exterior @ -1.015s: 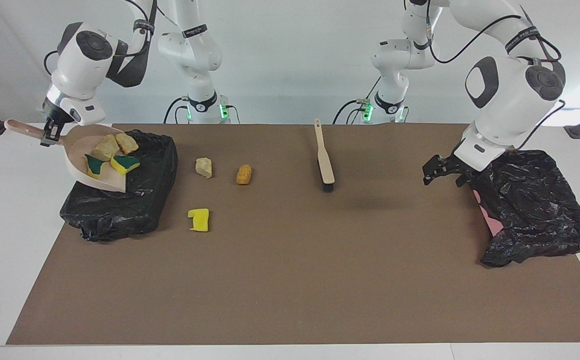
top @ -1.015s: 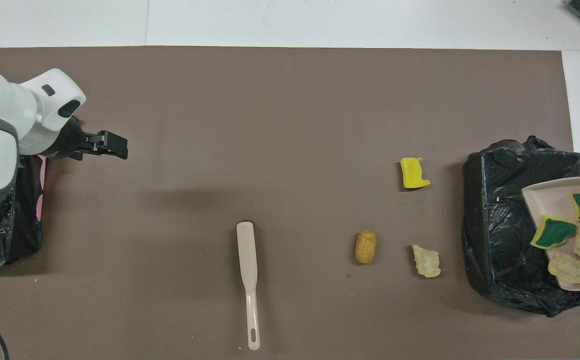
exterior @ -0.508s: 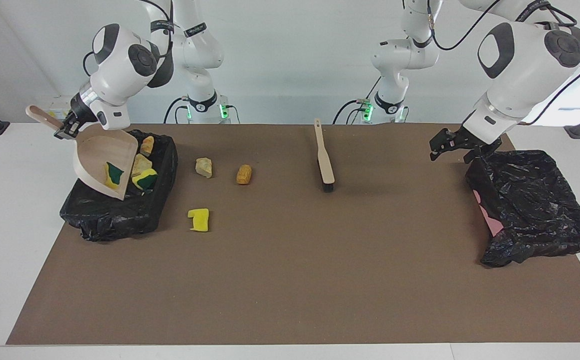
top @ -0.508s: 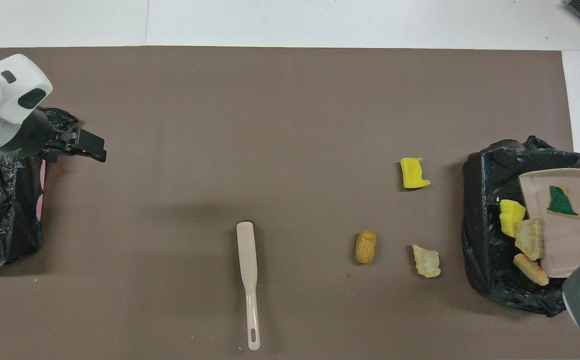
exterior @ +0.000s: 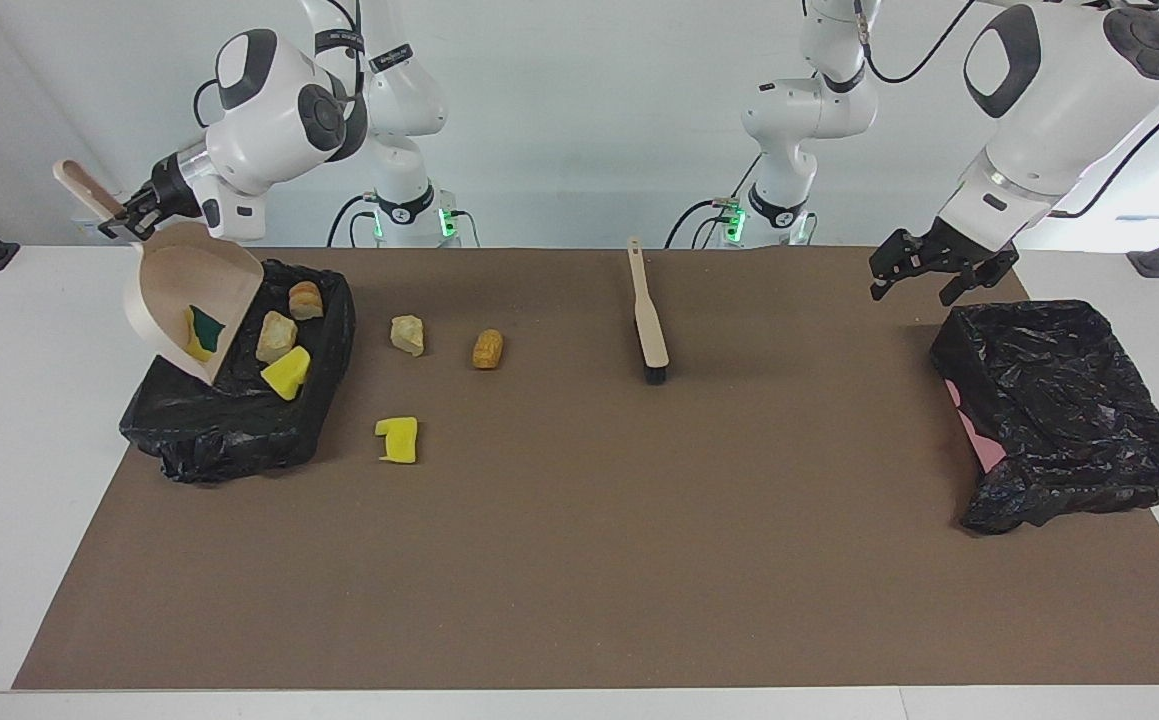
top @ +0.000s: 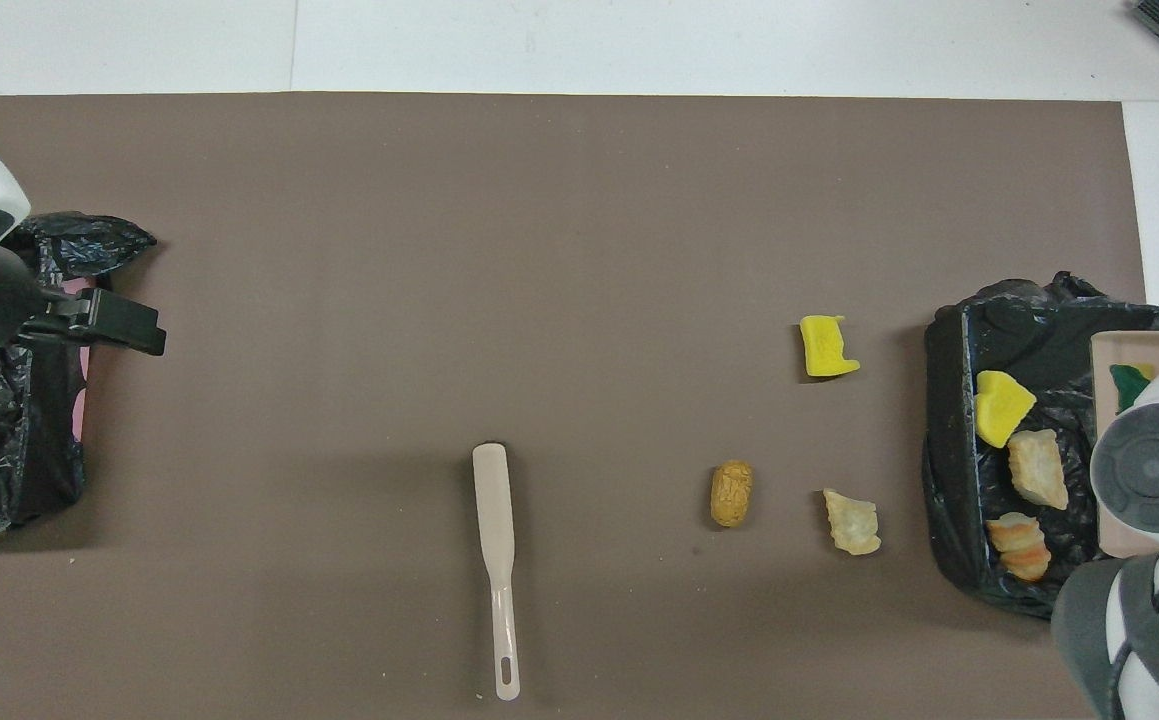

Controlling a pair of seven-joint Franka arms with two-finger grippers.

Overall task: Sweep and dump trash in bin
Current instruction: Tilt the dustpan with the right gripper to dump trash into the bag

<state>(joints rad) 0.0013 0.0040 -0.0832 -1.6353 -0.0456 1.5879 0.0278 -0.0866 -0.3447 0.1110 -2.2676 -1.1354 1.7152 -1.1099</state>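
The right gripper (exterior: 129,215) clenches the handle of the smooth beige dustpan (exterior: 184,300), tipped steeply over the bin (exterior: 239,420) lined with crinkly black plastic at the right arm's end of the table. A green-and-yellow sponge piece (exterior: 202,328) clings inside the pan. In the bin lie a yellow sponge chunk (exterior: 286,372) and two crusty bread lumps (exterior: 276,336). On the brown mat (exterior: 579,560) beside the bin sit three pieces of trash (exterior: 398,440): yellow sponge, pale lump, orange-brown lump. The flat brush (exterior: 648,315) lies mid-table. The left gripper (exterior: 924,270) hangs released, fingers apart, over the mat beside a second black-lined bin (exterior: 1069,420).
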